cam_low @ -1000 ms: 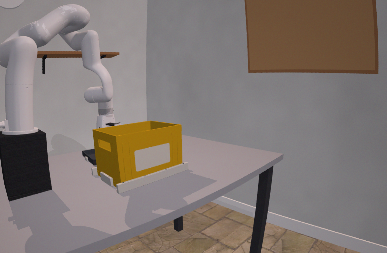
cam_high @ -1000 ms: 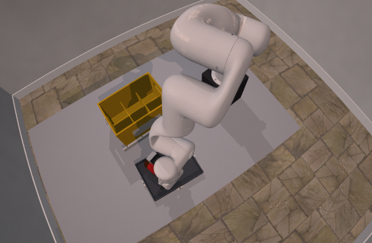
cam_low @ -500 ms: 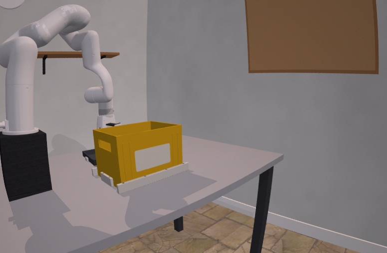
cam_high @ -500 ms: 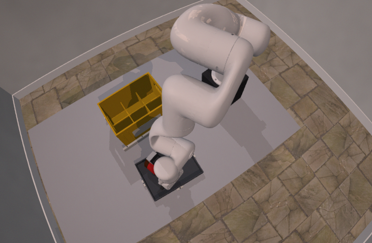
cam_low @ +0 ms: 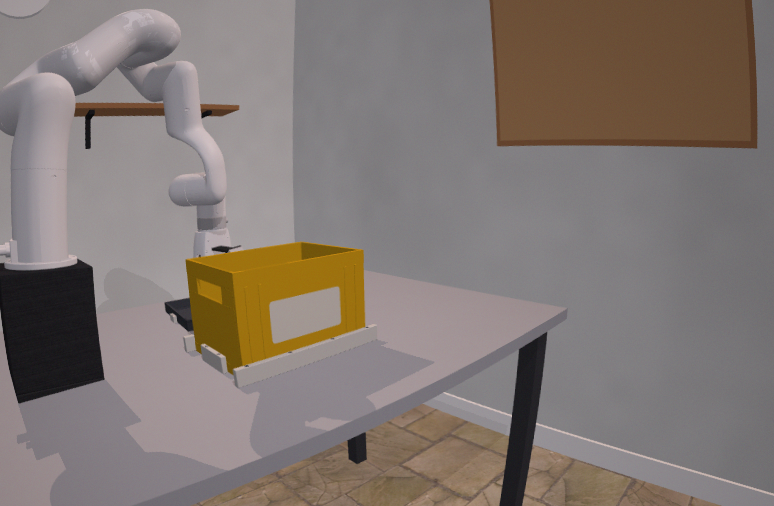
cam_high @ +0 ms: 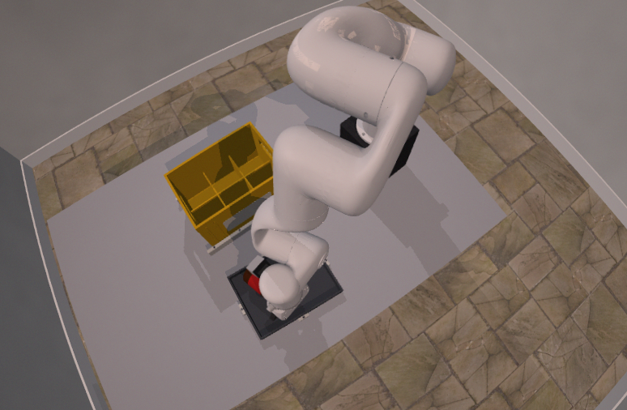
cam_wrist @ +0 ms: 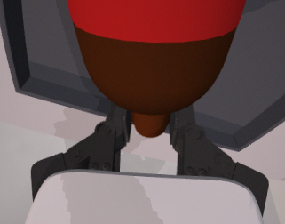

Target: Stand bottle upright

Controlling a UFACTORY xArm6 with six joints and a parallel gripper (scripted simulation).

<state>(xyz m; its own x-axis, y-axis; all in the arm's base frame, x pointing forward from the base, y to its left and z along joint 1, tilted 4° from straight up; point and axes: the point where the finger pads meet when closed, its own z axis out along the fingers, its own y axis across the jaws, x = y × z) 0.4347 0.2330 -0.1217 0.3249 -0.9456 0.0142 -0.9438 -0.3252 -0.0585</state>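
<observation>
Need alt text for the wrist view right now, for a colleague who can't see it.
The gripper is shut on the narrow neck of the bottle, whose brown shoulder and red label fill the upper frame. Behind it lies the dark tray on the grey table.
</observation>
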